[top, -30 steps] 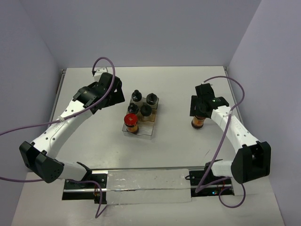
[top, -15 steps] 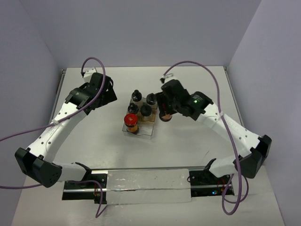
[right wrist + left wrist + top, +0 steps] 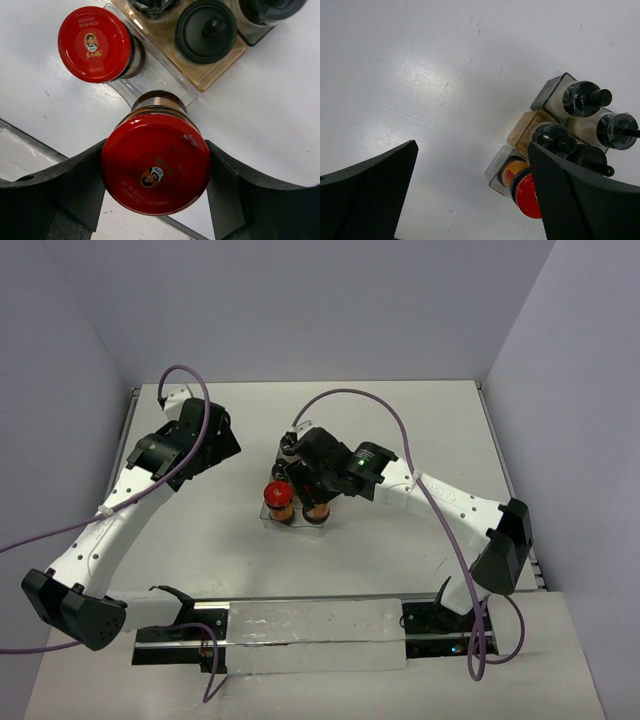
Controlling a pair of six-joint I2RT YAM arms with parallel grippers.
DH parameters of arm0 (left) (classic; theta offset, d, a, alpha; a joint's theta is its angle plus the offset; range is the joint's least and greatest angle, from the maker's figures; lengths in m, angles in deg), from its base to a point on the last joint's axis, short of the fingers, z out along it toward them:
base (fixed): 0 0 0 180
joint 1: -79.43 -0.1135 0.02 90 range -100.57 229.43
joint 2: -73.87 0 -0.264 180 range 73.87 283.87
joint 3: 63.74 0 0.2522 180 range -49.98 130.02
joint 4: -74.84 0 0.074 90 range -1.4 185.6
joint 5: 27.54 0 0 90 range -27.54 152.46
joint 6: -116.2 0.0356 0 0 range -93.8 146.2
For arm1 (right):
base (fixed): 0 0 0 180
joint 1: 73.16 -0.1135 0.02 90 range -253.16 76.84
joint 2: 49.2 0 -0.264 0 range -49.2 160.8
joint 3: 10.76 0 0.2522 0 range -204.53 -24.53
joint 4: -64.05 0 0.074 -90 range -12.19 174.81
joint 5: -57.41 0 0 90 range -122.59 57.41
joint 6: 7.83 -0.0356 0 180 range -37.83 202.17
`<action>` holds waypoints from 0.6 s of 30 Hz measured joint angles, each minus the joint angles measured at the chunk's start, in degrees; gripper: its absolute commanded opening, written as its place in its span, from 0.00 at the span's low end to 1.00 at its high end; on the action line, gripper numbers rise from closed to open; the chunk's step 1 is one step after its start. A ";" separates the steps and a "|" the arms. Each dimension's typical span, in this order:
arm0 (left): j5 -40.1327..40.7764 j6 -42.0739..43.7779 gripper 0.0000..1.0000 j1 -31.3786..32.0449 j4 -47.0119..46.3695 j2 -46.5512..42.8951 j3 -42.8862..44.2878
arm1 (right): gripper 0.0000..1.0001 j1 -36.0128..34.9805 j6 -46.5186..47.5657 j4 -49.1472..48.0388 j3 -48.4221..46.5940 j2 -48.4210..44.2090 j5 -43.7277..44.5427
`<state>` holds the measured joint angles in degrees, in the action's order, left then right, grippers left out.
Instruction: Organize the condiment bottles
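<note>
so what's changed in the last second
The right gripper carried its red-capped jar leftward to the near corner of the tray, beside the other red-capped jar, and is still clamped on it. The left gripper, open, drew back leftward, away from the tray. The four black-capped bottles, the other red-capped jar and the tray did not move.

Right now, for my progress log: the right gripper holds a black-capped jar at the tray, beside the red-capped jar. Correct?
No: the held jar has a red cap, not black, as the right wrist view shows. The right gripper does hold it at the tray, beside the other red-capped jar.
</note>
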<state>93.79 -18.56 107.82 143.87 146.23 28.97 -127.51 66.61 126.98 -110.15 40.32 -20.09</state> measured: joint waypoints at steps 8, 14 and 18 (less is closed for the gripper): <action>0.41 -0.90 0.99 -0.12 0.15 -1.08 -1.46 | 0.29 -0.15 0.02 -0.98 -0.92 3.33 -0.91; 1.06 -1.35 0.99 -0.49 0.22 -1.78 -2.31 | 0.30 -0.15 0.04 -2.48 -1.07 5.84 -0.88; 1.22 -1.39 1.00 -0.77 0.22 -1.97 -2.88 | 0.30 -0.15 0.04 -2.87 -1.07 6.31 -0.90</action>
<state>95.01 -19.95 107.05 144.09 144.26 26.10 -127.66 66.66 124.11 -111.22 46.63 -20.99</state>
